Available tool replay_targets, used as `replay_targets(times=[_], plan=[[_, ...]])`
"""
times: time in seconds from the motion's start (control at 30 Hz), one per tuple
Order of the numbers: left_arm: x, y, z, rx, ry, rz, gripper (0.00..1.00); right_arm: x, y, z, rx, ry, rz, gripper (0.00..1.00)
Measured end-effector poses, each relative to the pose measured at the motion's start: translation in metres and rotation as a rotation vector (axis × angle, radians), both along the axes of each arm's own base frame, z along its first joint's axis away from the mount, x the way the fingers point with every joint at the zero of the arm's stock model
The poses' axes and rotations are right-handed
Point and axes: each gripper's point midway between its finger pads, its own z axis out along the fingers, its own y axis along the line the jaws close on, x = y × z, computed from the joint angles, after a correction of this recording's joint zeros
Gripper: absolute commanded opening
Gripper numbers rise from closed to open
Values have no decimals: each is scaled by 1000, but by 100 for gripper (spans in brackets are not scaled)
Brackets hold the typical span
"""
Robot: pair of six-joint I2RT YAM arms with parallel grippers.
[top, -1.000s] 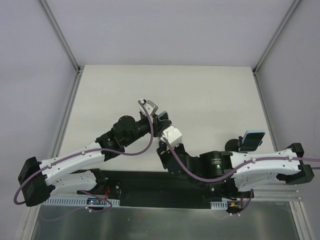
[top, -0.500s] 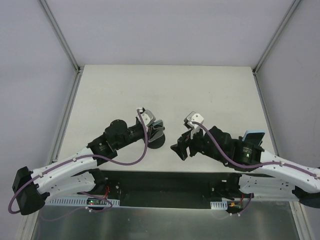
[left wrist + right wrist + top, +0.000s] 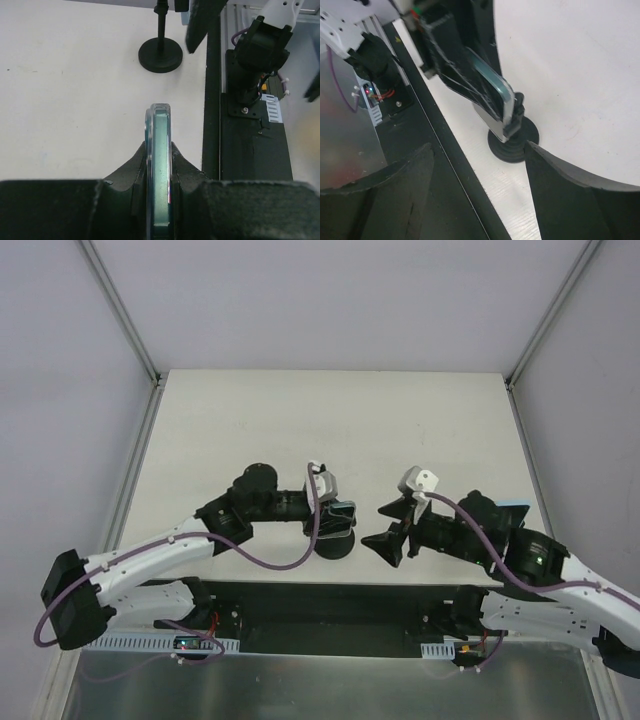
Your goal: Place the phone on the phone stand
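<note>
My left gripper is shut on the phone, which shows edge-on between its pads with a silver rim. In the right wrist view the phone is tilted, with its lower end at the clamp cradle of the phone stand. The stand is a black disc near the table's front edge, right under the left gripper. My right gripper is open and empty just right of the stand, its jaws spread wide and facing it.
A second black stand carrying a light-blue-cased phone stands at the right, behind the right arm. The black base rail runs along the table's front edge, close to both grippers.
The right gripper has drawn back to the right, away from the left gripper, and is open. The left gripper has moved right and nearer the front edge with the phone; the stand shows further right too.
</note>
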Motion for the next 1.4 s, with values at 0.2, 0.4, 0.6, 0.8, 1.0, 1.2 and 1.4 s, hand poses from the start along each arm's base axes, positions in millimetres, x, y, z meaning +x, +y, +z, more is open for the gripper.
replay_targets(times=[0.2,0.4,0.6,0.8,1.0,1.2,1.4], plan=[[19,-51,7,24,40,-107,0,-11,-34,56,145,-61,-18,75],[38,-117,10,13,82,-201,0,-21,-70,101,284,-116,-54,75],[27,-174,8,-6,79,-294,0,-25,-87,103,308,-120,-69,75],[14,-211,9,-22,69,-338,0,-25,-89,98,298,-102,-79,74],[14,-225,8,-25,58,-295,3,-27,-94,97,316,-95,-90,74],[17,-231,10,-28,108,-248,68,-26,-99,96,337,-82,-112,74],[17,-225,11,-23,158,-208,92,-26,-107,97,372,-68,-144,75]])
